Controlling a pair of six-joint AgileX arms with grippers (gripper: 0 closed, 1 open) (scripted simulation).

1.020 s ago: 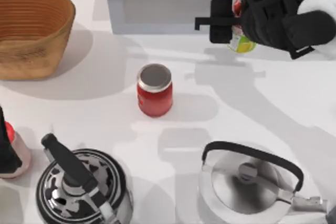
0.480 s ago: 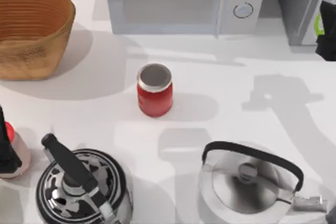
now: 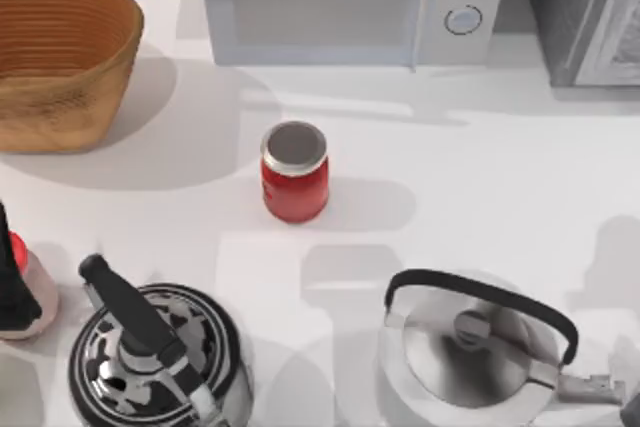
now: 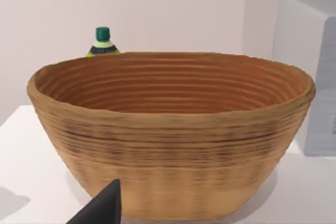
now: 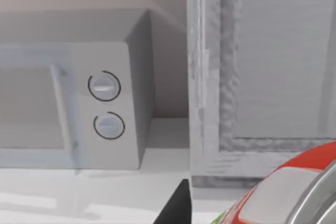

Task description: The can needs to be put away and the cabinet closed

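Left to right on the desk [image 3: 470, 147], top view: woven basket [image 3: 60, 57] at far left, a patterned kettle [image 3: 160, 367] near the front edge, red jar [image 3: 295, 172] in the middle, microwave [image 3: 350, 2] at the back, steel kettle [image 3: 480, 347] front right, grey cabinet [image 3: 585, 12] at the back right corner.

Left arm parked by the basket; the left wrist view catches just one dark tip of the left pincer [image 4: 102, 211], so I can't tell if it's apart or together.

Right wrist view: can [image 5: 283, 192] sits close under the camera, red band and silver rim visible, apparently clamped in the right pincer [image 5: 220, 205], facing the cabinet front just beside the microwave.

My read: the can is in transit to the cabinet. Keep it upright, line up squarely with the opening, clear the frame edge, set it well inside before letting go. Then push the door shut.
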